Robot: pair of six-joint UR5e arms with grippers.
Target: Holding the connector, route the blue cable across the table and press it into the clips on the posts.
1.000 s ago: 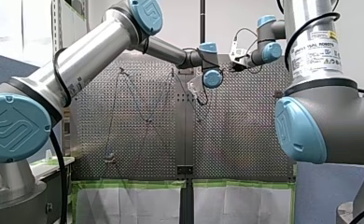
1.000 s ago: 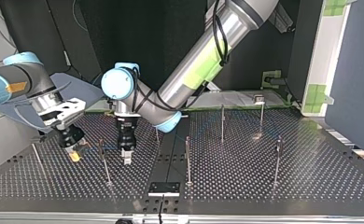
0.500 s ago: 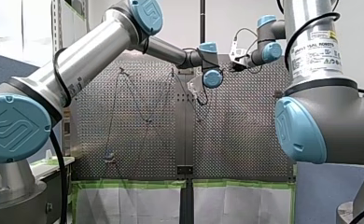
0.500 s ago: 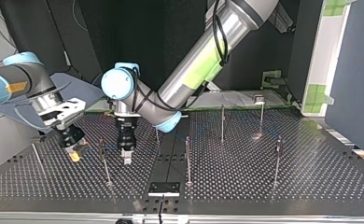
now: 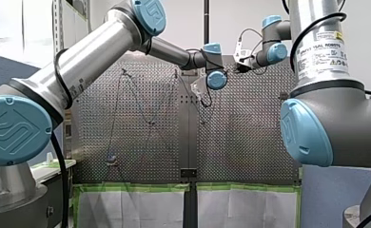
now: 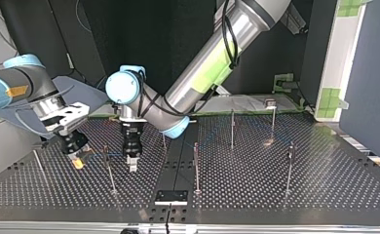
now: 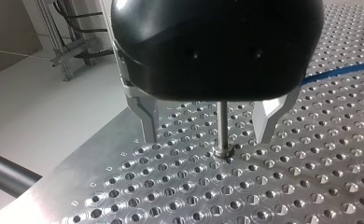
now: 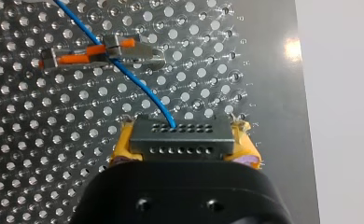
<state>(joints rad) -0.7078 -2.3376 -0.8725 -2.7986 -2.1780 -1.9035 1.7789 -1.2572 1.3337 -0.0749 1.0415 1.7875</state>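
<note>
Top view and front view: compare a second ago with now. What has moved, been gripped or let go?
Nothing visibly changed. My right gripper, shut on the connector, and my open left gripper beside a post are where they were; the blue cable too.

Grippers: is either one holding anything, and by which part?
My right gripper clamps the connector by its two short ends; the blue cable leaves its front. My left gripper is open, holding nothing.

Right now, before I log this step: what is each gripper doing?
Left gripper: open, gripping nothing.
Right gripper: closed on the connector, blue cable attached.
</note>
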